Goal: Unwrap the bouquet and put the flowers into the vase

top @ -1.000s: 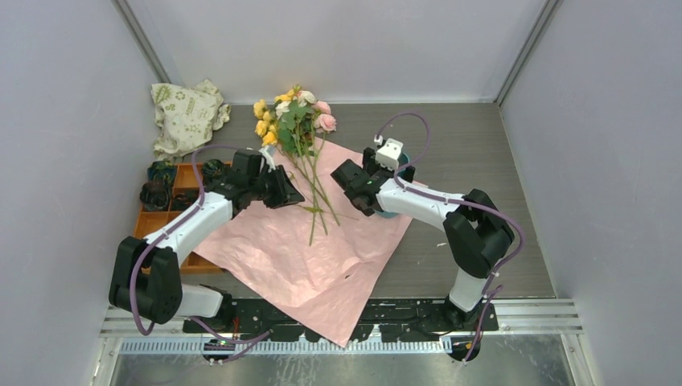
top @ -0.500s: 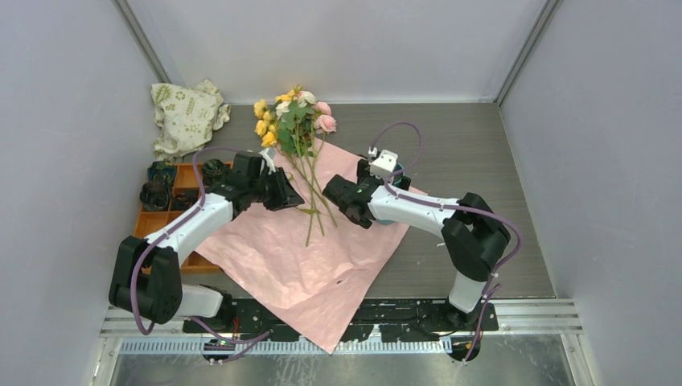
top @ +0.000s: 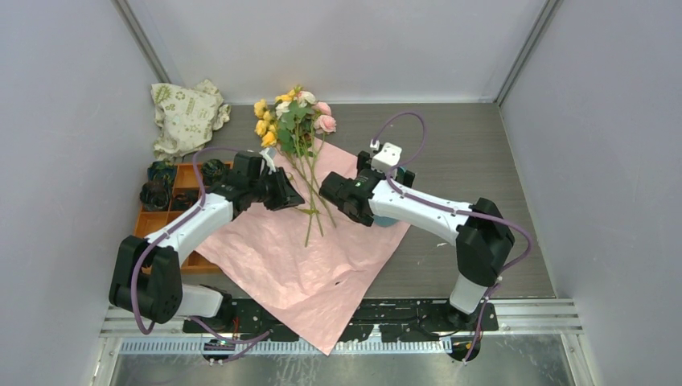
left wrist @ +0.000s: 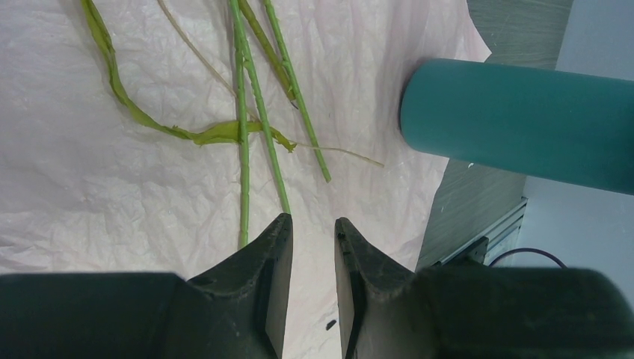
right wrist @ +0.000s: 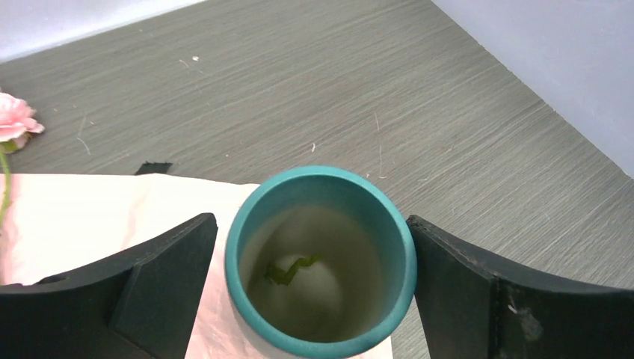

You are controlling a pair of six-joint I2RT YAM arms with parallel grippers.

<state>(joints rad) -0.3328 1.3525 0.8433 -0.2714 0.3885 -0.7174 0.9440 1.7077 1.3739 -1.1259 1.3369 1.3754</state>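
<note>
The flowers (top: 293, 119) lie on the spread pink wrapping paper (top: 301, 253), heads toward the back, green stems (left wrist: 243, 134) running toward me. My left gripper (top: 288, 193) hovers just left of the stems. Its jaws (left wrist: 312, 222) stand a little apart with nothing between them. The teal vase (right wrist: 321, 176) stands upright between the wide fingers of my right gripper (right wrist: 312, 221), which is open around its rim; the right finger (right wrist: 448, 254) looks to touch it. A green leaf scrap (right wrist: 288, 269) lies inside. From above the vase (top: 388, 219) is mostly hidden under the right arm.
A beige green-printed cloth bag (top: 186, 117) lies at the back left. An orange compartmented tray (top: 173, 201) sits under the left arm. Grey walls close in the table on three sides. A small black scrap (right wrist: 153, 168) lies on the table beyond the paper.
My right arm has risen a little, and the pink paper's near corner has slid left. The left arm and the flowers have stayed put.
</note>
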